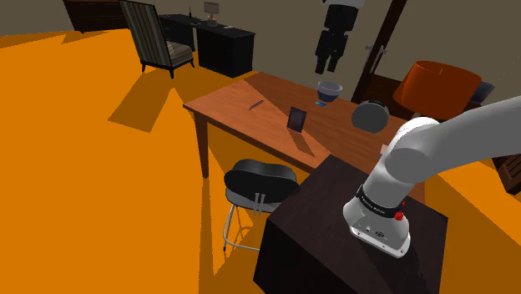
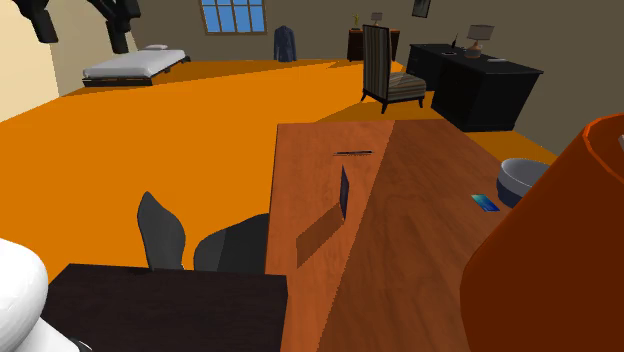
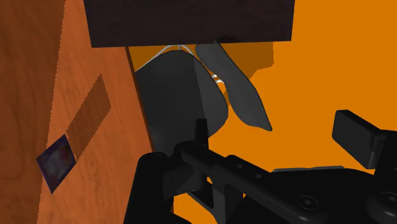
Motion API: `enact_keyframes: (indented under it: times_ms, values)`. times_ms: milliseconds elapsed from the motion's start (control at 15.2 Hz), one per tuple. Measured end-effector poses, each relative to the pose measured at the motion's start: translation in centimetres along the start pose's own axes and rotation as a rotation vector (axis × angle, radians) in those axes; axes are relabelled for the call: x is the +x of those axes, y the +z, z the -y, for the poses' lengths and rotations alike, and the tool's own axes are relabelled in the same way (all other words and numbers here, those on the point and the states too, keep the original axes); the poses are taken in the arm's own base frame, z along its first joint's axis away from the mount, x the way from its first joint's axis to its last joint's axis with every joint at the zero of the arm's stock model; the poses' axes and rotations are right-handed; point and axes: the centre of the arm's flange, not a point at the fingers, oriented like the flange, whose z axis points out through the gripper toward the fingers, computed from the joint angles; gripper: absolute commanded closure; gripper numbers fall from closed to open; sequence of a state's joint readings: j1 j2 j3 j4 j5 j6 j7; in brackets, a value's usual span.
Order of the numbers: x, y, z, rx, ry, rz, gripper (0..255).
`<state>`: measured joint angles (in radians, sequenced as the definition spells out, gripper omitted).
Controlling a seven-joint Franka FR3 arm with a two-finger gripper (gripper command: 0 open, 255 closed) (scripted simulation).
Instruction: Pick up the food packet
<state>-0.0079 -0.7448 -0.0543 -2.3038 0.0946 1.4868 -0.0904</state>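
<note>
Pincer [image 1: 328, 62] wide open, gripping nothing.
Shoulder view: it hangs high above the table [image 1: 242, 104], where the dark food packet [image 1: 296, 119] stands upright. Second exterior view: packet [image 2: 344, 192] edge-on. Wrist view: fingers [image 3: 356, 135] apart, packet [image 3: 56, 159] well clear of them.

And there's the food packet [image 1: 296, 119], a small flat dark rectangle with a bluish-purple face. It stands upright on the brown wooden surface [image 1: 242, 104], just right of centre in the upper half of the shoulder view, and throws a long shadow toward the lower right. In the second exterior view the packet [image 2: 344, 192] sits at mid-frame, turned edge-on so it reads as a thin dark sliver well in from the surface's edges, and in the wrist view the packet [image 3: 56, 160] shows its purple-blue printed face.
</note>
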Motion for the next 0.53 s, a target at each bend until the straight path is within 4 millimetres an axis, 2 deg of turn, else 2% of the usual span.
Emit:
enact_keyframes:
  times_ms: [132, 528]
  values:
    - [0.2, 0.3, -0.4, -0.001, -0.001, -0.001, 0]
    - [2.5, 4.0, -5.7, -0.018, -0.007, -0.009, 0]
